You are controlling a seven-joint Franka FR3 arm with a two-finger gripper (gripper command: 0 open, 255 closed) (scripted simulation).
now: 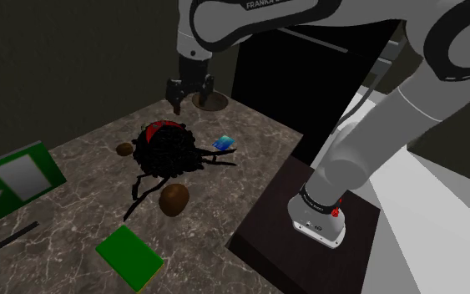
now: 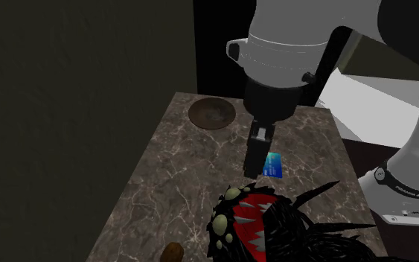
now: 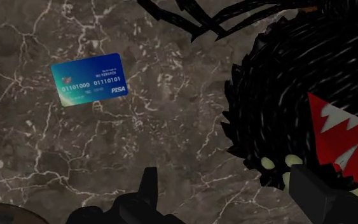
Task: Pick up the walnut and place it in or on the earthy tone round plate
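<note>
A small dark brown walnut-like lump (image 1: 124, 149) (image 2: 173, 253) lies on the marble table beside the black spider toy (image 1: 168, 150), on the shoulder view's left of it. The brown round plate (image 1: 214, 102) (image 2: 212, 113) sits at the table's far end, and its rim (image 3: 6, 215) shows by the fingers. My gripper (image 1: 189, 98) (image 2: 251, 171) (image 3: 231, 191) hangs open over the table between the plate and the spider, holding nothing. One finger (image 3: 317, 191) is above bare table near the spider.
A blue bank card (image 1: 223, 143) (image 2: 274, 164) (image 3: 89, 79) lies flat near the gripper. A larger brown oval thing (image 1: 174, 199) sits in front of the spider. A green flat box (image 1: 130, 255) and a green-and-white sign (image 1: 12, 184) lie nearer. A black area (image 1: 283, 75) stands beyond the table.
</note>
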